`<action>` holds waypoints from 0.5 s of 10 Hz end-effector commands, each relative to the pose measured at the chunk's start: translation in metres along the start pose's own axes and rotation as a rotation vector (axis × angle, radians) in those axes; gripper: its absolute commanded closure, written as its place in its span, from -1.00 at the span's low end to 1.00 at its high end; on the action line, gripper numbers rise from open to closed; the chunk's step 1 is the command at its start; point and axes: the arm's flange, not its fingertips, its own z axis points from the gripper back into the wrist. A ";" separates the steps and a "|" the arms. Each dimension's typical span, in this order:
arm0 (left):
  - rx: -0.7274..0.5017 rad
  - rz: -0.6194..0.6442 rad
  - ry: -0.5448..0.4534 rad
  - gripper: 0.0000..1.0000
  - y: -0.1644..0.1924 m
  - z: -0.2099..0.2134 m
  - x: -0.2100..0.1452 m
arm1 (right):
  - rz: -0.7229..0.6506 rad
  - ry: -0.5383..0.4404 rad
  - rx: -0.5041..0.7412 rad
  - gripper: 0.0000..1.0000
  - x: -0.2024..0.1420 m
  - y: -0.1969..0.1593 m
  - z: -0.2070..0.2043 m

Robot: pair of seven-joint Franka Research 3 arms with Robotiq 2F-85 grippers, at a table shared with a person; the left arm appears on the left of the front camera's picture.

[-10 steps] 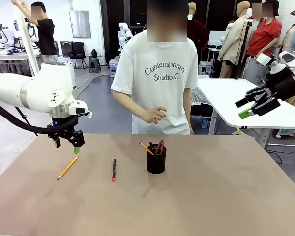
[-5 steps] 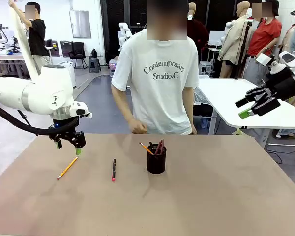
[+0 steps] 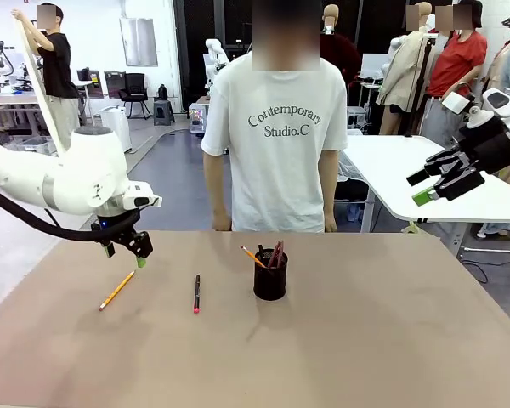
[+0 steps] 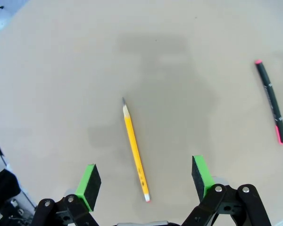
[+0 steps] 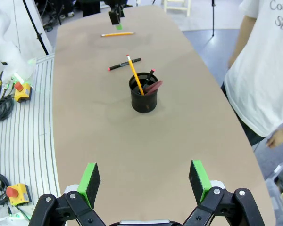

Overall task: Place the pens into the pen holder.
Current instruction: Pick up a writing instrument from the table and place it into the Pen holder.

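A yellow-orange pencil (image 3: pixel 117 291) (image 4: pixel 134 149) lies on the table at the left. To its right lies a black pen with a red tip (image 3: pixel 196 293) (image 4: pixel 271 101). The black mesh pen holder (image 3: pixel 270 276) (image 5: pixel 144 92) stands mid-table with another yellow pencil (image 3: pixel 253 256) and dark-red pens (image 3: pixel 276 253) in it. My left gripper (image 3: pixel 125 255) (image 4: pixel 146 181) hangs open just above the lying pencil's far end, its green pads on either side of that pencil in the left wrist view. My right gripper (image 3: pixel 435 180) (image 5: pixel 145 181) is open, raised high at the right, away from the table.
A person in a white T-shirt (image 3: pixel 276 127) stands at the far edge of the table, arms down. A second white table (image 3: pixel 425 183) stands behind at the right. The brown tabletop (image 3: pixel 365 331) is bare on the right half.
My left gripper has shifted slightly right and down over the pencil. The person has lowered a hand from waist height to the side. The right arm has not moved.
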 end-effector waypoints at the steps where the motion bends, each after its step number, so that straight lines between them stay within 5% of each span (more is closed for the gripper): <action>1: 0.002 -0.009 -0.007 -1.00 0.009 -0.013 0.008 | 0.007 0.007 -0.013 -1.00 0.002 0.000 -0.001; 5: -0.001 -0.011 0.047 -1.00 0.020 -0.038 0.017 | 0.007 0.007 -0.013 -1.00 0.002 0.000 -0.001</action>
